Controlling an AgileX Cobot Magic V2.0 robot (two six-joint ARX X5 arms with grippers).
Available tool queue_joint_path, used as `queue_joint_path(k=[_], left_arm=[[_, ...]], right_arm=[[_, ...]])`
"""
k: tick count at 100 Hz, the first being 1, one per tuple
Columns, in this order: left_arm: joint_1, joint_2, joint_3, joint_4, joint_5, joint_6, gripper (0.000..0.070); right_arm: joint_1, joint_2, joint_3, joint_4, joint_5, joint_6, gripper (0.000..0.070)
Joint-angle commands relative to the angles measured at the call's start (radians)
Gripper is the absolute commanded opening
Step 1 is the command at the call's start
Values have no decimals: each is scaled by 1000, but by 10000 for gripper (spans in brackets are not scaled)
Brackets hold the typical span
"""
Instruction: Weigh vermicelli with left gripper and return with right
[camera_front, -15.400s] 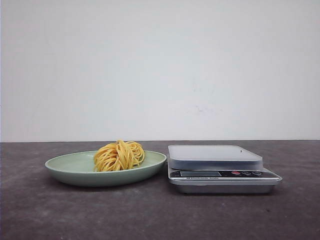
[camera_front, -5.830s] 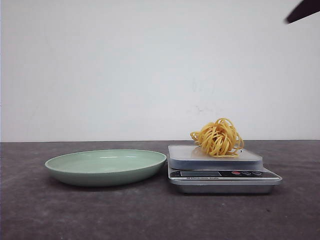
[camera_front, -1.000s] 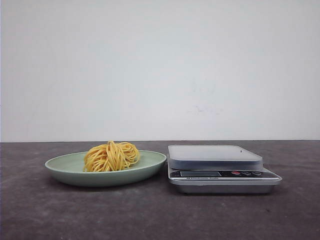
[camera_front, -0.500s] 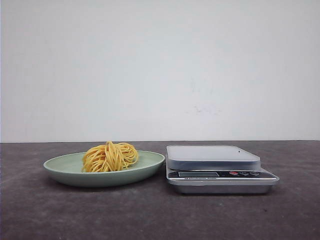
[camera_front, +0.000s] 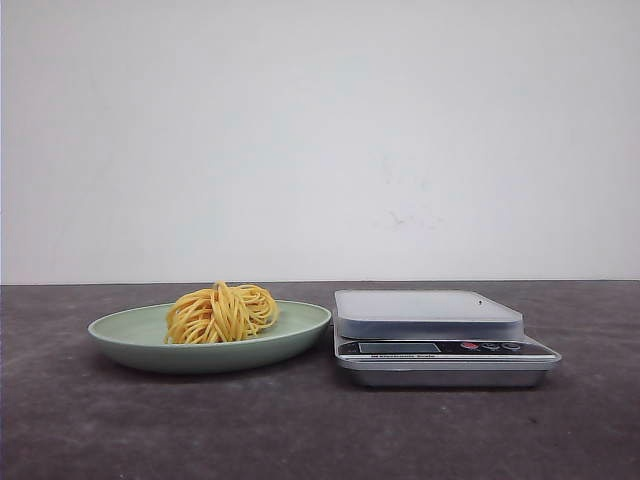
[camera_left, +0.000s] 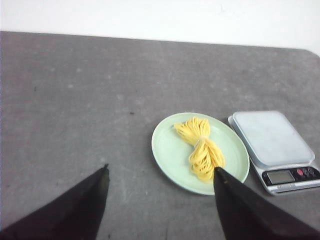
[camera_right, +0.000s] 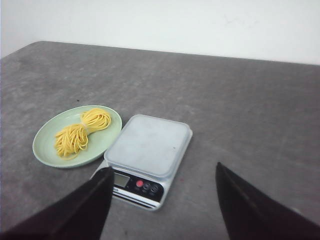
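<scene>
The vermicelli (camera_front: 221, 312) is a yellow-orange nest of thin strands lying in the pale green plate (camera_front: 140, 350), left of the silver kitchen scale (camera_front: 430, 315), whose platform is bare. From above, the vermicelli (camera_left: 200, 146) rests across the plate (camera_left: 167, 150) beside the scale (camera_left: 274, 138). My left gripper (camera_left: 161, 172) hangs open high above the table, nothing between its fingers. My right gripper (camera_right: 163, 172) is open too, high above the scale (camera_right: 148, 145), with the vermicelli (camera_right: 80, 132) on the plate (camera_right: 45, 147) off to one side. Neither gripper appears in the front view.
The dark grey table (camera_front: 320, 430) ends at a white wall (camera_front: 320, 140) behind. The scale's display and buttons (camera_right: 142, 185) face the front edge. Nothing else stands on the table.
Since 5.8 s ago the vermicelli went from the scale's platform back into the plate. Over the last second nothing on the table has moved apart from a slight shake of the picture.
</scene>
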Motion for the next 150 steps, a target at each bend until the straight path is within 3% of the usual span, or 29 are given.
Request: queue_joint_path(k=[1,10,13,17,22,25,126,139,150], left_arm=[[-3,2,-3,34,-3,-2,387],[-3,2,-16,42,-3,-1,386],[-3,2,-18,41,-3,1,371],[-3,2,-18,39,-3,5,292],[-3,2,-18,38,-3,10,112],[-3,2,-18,38,-3,14,0],[-2,1,-18,49,-3,18,15],[63,-23,-23,66,-5,82,15],[174,-53,-83,166,-3,109,15]], right_arm=[[4,0,-36,78,-5,27,402],[5,0,-91,147,-9,66,399],[5,0,-98,154,-9,75,366],[5,1,-103,157,-8,80,231],[5,1,-104,159,-8,78,0],[5,1,-104,165,-8,73,9],[5,0,-103,177,2,90,7],[5,0,-103,177,2,90,7],[5,0,-103,177,2,90,8]])
